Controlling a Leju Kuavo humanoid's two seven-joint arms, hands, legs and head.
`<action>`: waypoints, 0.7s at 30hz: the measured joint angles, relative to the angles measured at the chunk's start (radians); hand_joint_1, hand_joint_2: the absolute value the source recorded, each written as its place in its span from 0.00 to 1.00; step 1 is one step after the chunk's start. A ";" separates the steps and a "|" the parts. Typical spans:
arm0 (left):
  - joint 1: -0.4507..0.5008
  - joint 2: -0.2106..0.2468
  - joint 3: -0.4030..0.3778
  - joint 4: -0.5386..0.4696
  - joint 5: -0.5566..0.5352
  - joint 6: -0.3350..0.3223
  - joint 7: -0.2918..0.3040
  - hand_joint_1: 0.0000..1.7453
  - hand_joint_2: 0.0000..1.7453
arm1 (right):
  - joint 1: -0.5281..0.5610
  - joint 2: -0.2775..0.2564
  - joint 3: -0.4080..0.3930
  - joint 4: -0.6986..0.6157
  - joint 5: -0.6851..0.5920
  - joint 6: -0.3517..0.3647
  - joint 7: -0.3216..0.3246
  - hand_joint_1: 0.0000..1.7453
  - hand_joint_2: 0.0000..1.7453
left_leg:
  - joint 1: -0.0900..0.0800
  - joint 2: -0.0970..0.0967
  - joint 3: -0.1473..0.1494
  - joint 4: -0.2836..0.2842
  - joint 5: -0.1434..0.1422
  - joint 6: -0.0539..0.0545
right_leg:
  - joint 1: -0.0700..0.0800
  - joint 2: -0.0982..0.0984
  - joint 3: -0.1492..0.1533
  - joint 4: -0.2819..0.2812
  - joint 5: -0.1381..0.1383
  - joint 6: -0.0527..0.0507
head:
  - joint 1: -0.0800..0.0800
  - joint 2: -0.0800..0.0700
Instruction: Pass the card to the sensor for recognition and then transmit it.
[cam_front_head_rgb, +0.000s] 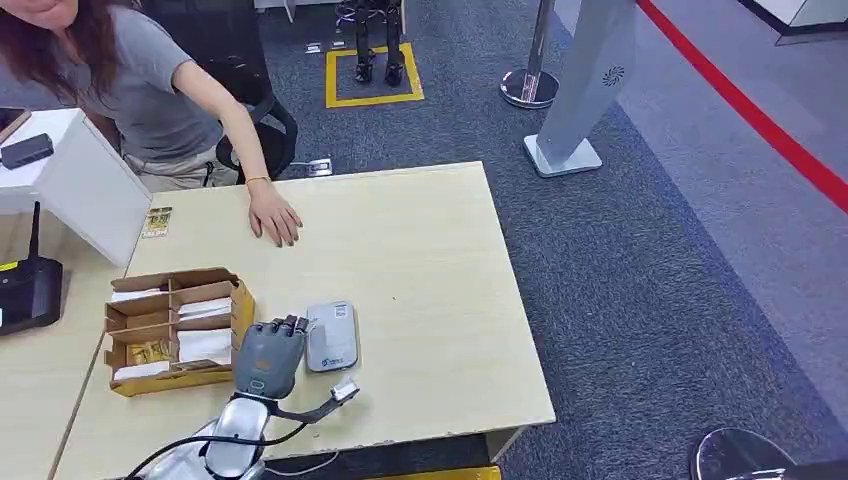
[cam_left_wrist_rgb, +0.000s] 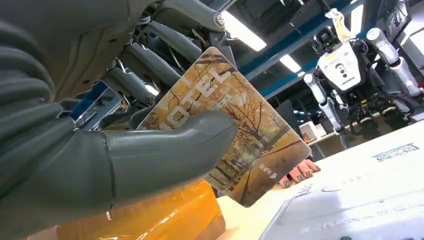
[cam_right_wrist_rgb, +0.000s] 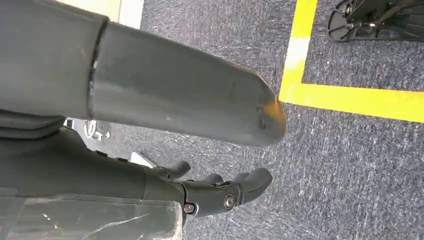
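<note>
The left hand (cam_front_head_rgb: 268, 358) has the card (cam_left_wrist_rgb: 235, 130) pinched between its thick thumb (cam_left_wrist_rgb: 165, 152) and the darker fingers (cam_left_wrist_rgb: 150, 65) behind it, a firm hold on one end while the printed face with the autumn trees fans out past the thumb tip. The card's long axis runs out and away from the palm, its free end tilted down toward the desk (cam_front_head_rgb: 420, 260). Right beside that hand, on its inner side, lies the card reader (cam_front_head_rgb: 331, 336), flat on the desk and just about touching the fingers in the head view; in the left wrist view its pale casing (cam_left_wrist_rgb: 350, 210) sits just under and beyond the card's lower corner. That is the relation to watch: the sensor lies below and slightly ahead of the card's free end, so by the look of it a short dip and a tilt toward flat would bring the face over the reader. On the hand's other side sits the cardboard organiser (cam_front_head_rgb: 175, 330) with its compartments of cards. Well ahead, a person's hand (cam_front_head_rgb: 273, 218) rests flat on the desk, presumably the receiver. The right hand (cam_right_wrist_rgb: 220, 192) hangs low over the carpet, fingers loosely curled, holding nothing, so the left is plainly nearer.
</note>
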 joint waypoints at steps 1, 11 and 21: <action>0.000 0.001 -0.002 0.000 0.000 0.001 0.000 1.00 1.00 | 0.000 0.000 0.000 0.000 0.000 0.000 0.000 0.00 0.00 | 0.000 0.000 0.000 0.000 0.000 0.000 | 0.000 0.000 0.000 0.000 0.000 0.000 | 0.000 0.000; -0.016 0.011 -0.033 0.000 0.000 0.023 0.035 1.00 1.00 | 0.000 0.000 0.000 0.000 0.000 0.000 0.000 0.00 0.00 | 0.000 0.000 0.000 0.000 0.000 0.000 | 0.000 0.000 0.000 0.000 0.000 0.000 | 0.000 0.000; -0.040 0.020 -0.086 0.000 0.000 0.033 0.053 1.00 1.00 | 0.000 0.000 0.001 0.000 0.006 0.000 0.000 0.00 0.00 | 0.000 0.000 0.000 0.000 0.000 0.000 | 0.000 0.000 0.000 0.000 0.000 0.000 | 0.000 0.000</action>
